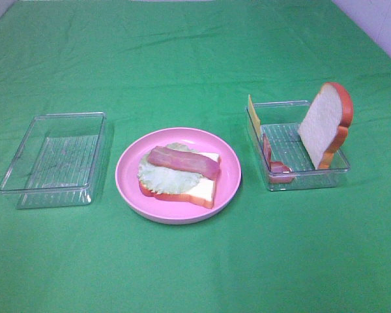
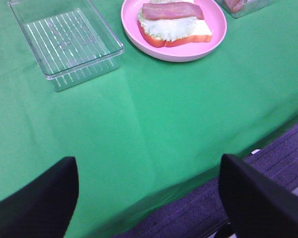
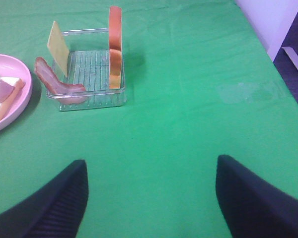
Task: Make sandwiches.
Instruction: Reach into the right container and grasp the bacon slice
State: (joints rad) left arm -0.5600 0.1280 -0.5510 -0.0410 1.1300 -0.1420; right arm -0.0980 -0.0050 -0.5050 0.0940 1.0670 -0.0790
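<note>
Green-clothed counter [image 1: 195, 274] under everything. Above its near edge, left pincer [image 2: 146, 166], dark fingers wide apart, gripping nothing. Right pincer [image 3: 151, 166] likewise spread wide, clamped on nothing, hanging over the cloth on the near side of the right box [image 1: 306, 177].

Two clear boxes: left box [image 1: 52, 197] toward the counter's left edge, right box toward the right edge. One pink plate [image 1: 229, 176] between them, mid-counter, apart from both.

On the plate, the half-built sandwich [image 1: 179, 176]: flat bread slice [image 1: 205, 190] at the bottom, one lettuce leaf [image 1: 158, 177] on it, one bacon strip [image 1: 182, 160] across the top.

In the right box, three pieces:
- Upright bread slice [image 1: 322, 124] on edge at the wall away from the plate, rising above the rim.
- Cheese slice [image 1: 253, 116] propped at the wall nearest the plate, toward the far corner.
- Second bacon strip [image 1: 274, 164] slumped along that same wall, just in front of the cheese.

Bread slices two, bacon strips two, lettuce one, cheese one.
</note>
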